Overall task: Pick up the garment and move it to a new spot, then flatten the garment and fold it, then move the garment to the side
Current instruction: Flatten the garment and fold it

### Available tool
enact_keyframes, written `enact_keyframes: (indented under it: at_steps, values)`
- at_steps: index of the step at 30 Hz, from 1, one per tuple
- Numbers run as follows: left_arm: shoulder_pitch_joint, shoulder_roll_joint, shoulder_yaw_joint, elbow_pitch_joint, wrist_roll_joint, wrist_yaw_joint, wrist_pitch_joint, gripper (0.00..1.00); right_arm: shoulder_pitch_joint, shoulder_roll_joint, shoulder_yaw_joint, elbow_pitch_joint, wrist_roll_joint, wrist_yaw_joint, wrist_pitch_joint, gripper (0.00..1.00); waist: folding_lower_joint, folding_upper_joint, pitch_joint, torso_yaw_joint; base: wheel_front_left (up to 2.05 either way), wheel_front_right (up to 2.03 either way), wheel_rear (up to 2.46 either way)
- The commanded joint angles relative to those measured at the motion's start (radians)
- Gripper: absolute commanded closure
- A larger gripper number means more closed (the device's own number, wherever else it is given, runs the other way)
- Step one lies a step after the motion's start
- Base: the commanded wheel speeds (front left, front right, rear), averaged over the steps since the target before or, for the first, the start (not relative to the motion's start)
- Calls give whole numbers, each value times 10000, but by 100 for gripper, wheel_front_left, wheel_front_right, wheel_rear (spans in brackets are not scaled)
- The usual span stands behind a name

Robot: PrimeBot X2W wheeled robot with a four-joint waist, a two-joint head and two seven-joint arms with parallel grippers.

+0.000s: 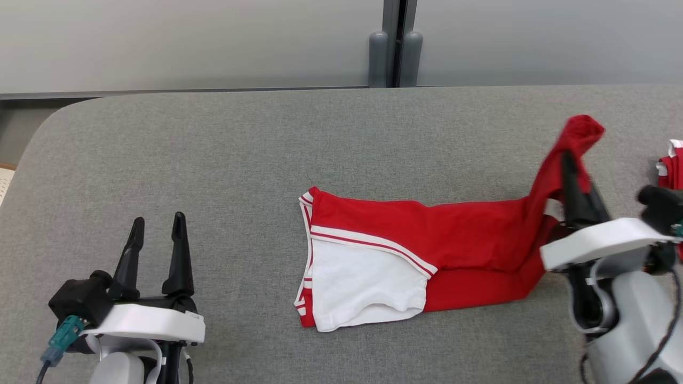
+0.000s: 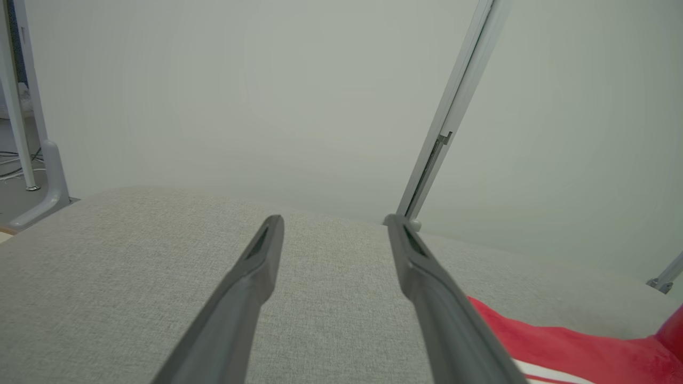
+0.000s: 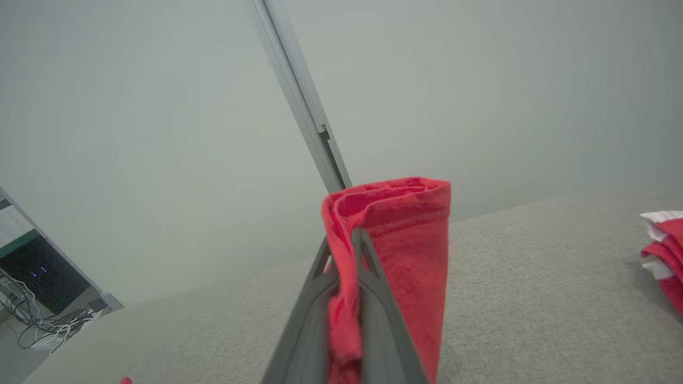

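Pinches raised right end of red-and-white cloth garment (image 1: 453,234), laid left-right on grey fabric desk (image 1: 213,160), between right fingers (image 3: 381,330) (clearest from right wrist); holds left fingers (image 1: 179,256) spread.

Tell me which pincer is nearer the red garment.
Right. The right pincer is shut on the raised end of the garment; the left pincer hovers open, apart from it, off its white end.
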Motion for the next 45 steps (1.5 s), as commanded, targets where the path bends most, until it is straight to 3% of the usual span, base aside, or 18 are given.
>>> enact_keyframes:
  at_steps: [1, 6, 11, 21, 30, 31, 32, 33, 41, 45]
  values:
    - [-18, 35, -46, 19, -46, -55, 3, 0, 130, 170, 230, -327, -136, 0, 197, 100, 0, -1, -15, 26, 0, 0, 0]
    - [-149, 46, -343, 164, 56, -55, 2, 0, 348, 817, 1287, -1389, 100, 0, 923, 100, 0, -1, -63, 205, 0, 0, 0]
    - [-153, 43, -472, 210, -233, -56, 3, 0, 545, 1123, 2382, -1688, 390, 0, 1292, 100, 0, -1, -101, 478, 0, 0, 0]
    - [-79, 41, -886, 374, -538, -54, 3, 0, 335, 1222, 4033, -477, 1309, 1, 738, 100, 0, -1, -49, 1365, 0, 0, 0]
    - [62, 34, -868, 515, -691, -47, 3, 0, -228, 1218, 5505, 1508, 2302, 1, -308, 100, 0, -1, 72, 2059, 0, 0, 0]
    - [66, 30, -874, 523, -704, -47, 3, 0, -294, 1219, 5627, 1692, 2318, 0, -384, 96, 0, -1, 89, 2080, 0, 0, 0]
    - [81, 37, -888, 544, -704, -47, 3, 0, -377, 1216, 5773, 1845, 2291, 1, -459, 9, 0, -1, 103, 2094, 0, 0, 0]
    - [92, 38, -896, 570, -698, -47, 3, 0, -397, 1227, 5975, 1950, 2392, 1, -460, 0, 0, -1, 111, 2107, 0, 0, 0]
    - [-12, 40, -953, 874, -891, -47, 3, 0, -690, 1208, 8079, 1211, 3566, 0, -196, 0, 0, -1, 123, 1962, 0, 0, 0]
    - [-140, 40, -928, 798, -948, -47, 3, 0, -1099, 1207, 8116, 1375, 3558, 0, -546, 0, 0, -1, 99, 1750, 0, 0, 0]
